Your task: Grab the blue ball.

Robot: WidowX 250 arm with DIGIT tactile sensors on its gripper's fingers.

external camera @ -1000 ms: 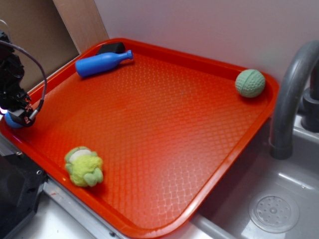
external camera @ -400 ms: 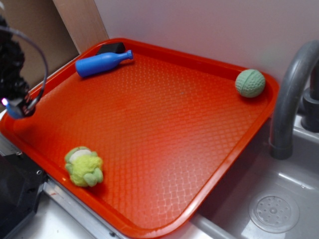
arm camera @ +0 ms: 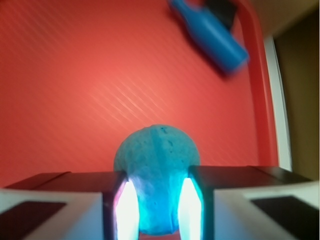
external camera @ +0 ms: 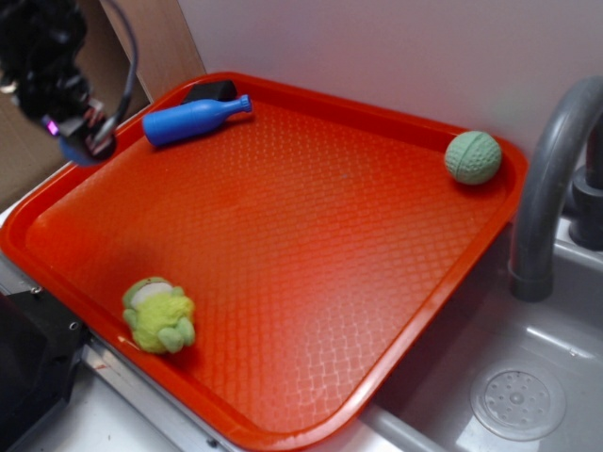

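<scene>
Wrist view: the blue ball (arm camera: 156,172) sits squeezed between the tool's (arm camera: 158,200) two fingers (arm camera: 87,200), poking out past their tips.
Tool state: clamped on the ball from both sides.
Exterior view: tool (external camera: 83,146) is up over the red tray's (external camera: 283,235) far-left edge, ball (external camera: 75,153) a blue blob at its tip.
Nearby: blue toy bottle (external camera: 193,119) just beside the tool.
Others: green ball (external camera: 473,157) and green plush toy (external camera: 158,315), well apart.

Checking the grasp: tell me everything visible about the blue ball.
The blue ball is medium blue, round, with a faint seam and a lightly pitted, matte, rubbery-looking surface. It sits clamped in the pincer, one finger pressed on each side, lit by their glow. In the exterior view it hangs above the red tray's left edge, touching nothing else.
</scene>
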